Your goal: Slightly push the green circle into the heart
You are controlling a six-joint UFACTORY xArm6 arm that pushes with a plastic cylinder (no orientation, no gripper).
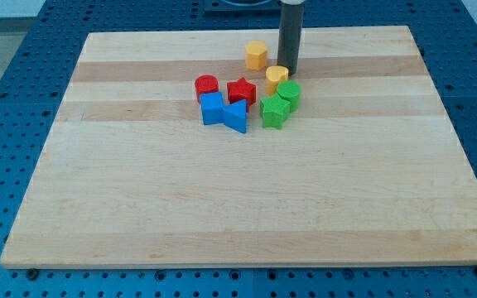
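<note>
The green circle (290, 93) sits just right of the board's middle, near the view's top. The yellow heart (276, 78) lies directly up-left of it, touching or nearly touching. My tip (289, 76) is at the lower end of the dark rod, right beside the heart's right side and just above the green circle. A green star (274, 111) sits just below-left of the green circle, touching it.
A yellow hexagon-like block (257, 55) lies above the heart. A red circle (206, 87) and a red star (241, 92) sit to the left, with a blue cube (212, 108) and a blue triangle (236, 117) below them. The wooden board (247, 207) lies on a blue pegboard table.
</note>
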